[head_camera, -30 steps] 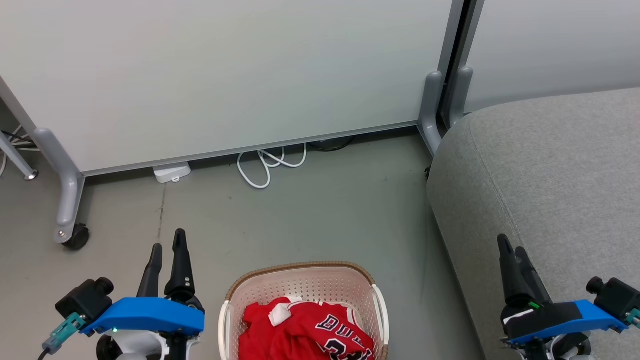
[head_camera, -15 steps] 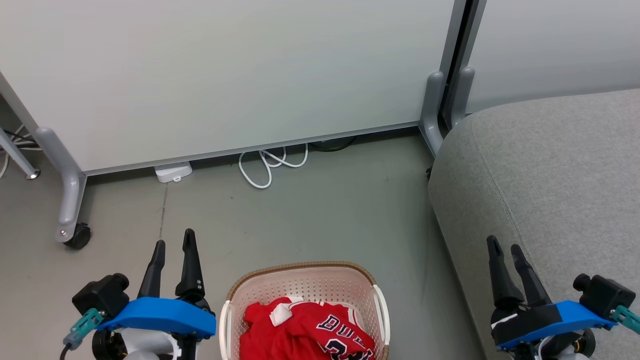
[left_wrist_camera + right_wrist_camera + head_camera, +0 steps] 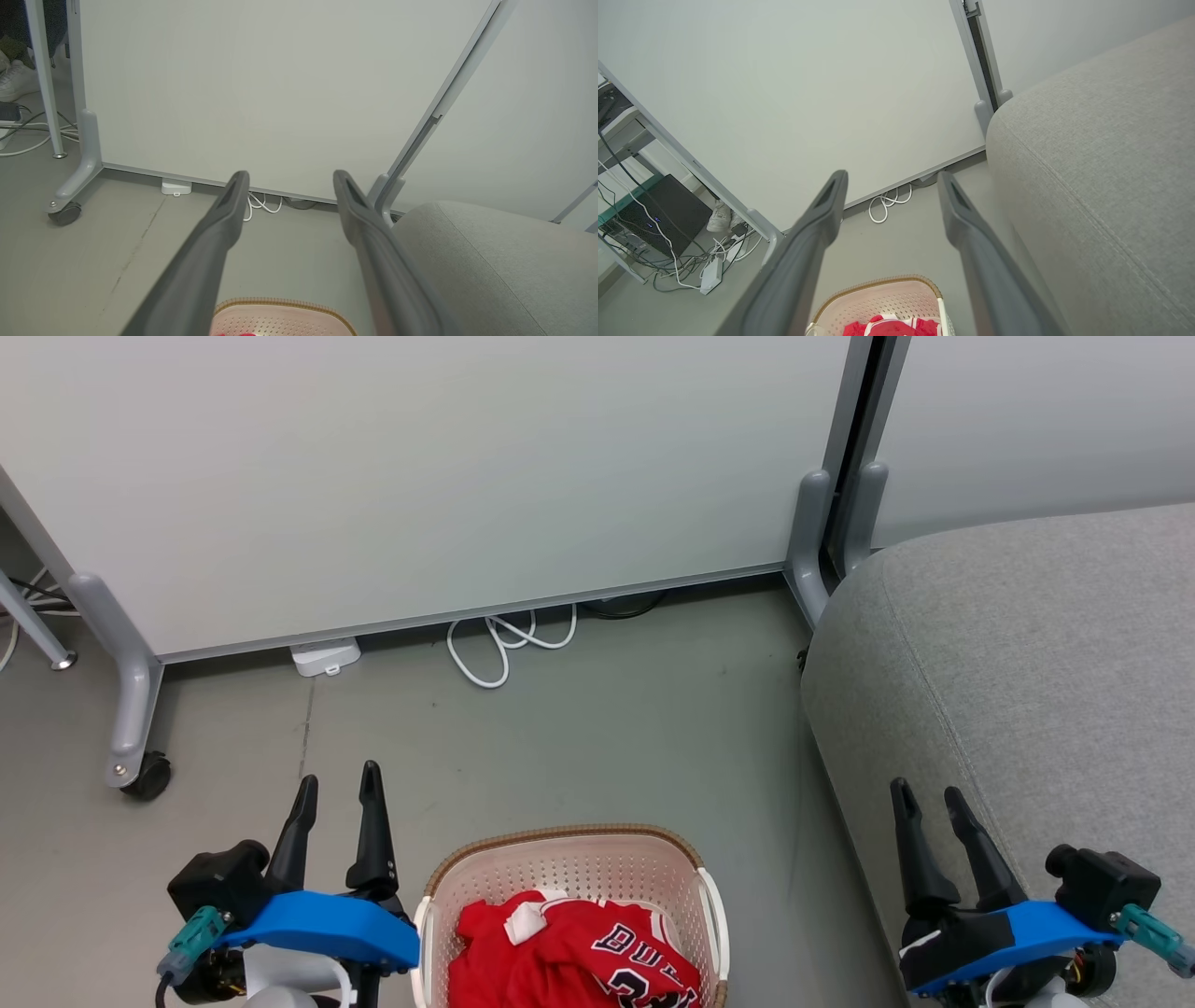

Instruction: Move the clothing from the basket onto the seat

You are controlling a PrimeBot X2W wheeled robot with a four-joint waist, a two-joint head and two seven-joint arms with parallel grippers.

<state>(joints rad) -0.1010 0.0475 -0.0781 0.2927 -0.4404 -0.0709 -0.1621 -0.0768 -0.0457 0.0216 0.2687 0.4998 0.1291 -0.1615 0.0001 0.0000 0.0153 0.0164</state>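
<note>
The cream basket (image 3: 569, 859) with a brown rim sits on the floor at the bottom middle of the head view. Red clothing (image 3: 569, 947) lies inside it, a jersey with black-and-white lettering on top; a second piece cannot be told apart. The grey seat (image 3: 1018, 653) fills the right side. My left gripper (image 3: 337, 786) is open, just left of the basket and above the floor. My right gripper (image 3: 928, 797) is open over the seat's left edge. Both wrist views show the basket rim (image 3: 280, 304) (image 3: 878, 282) below open fingers, and the seat (image 3: 495, 261) (image 3: 1101, 163).
A white partition (image 3: 420, 476) on grey castor legs (image 3: 131, 709) stands behind the basket. A white cable (image 3: 504, 649) and small white box (image 3: 324, 656) lie at its base. In the right wrist view, cables and a black box (image 3: 663, 210) sit at the left.
Both grippers have moved inward toward the basket and slightly back. The right gripper has turned and stayed open. Basket and clothing have not moved.
</note>
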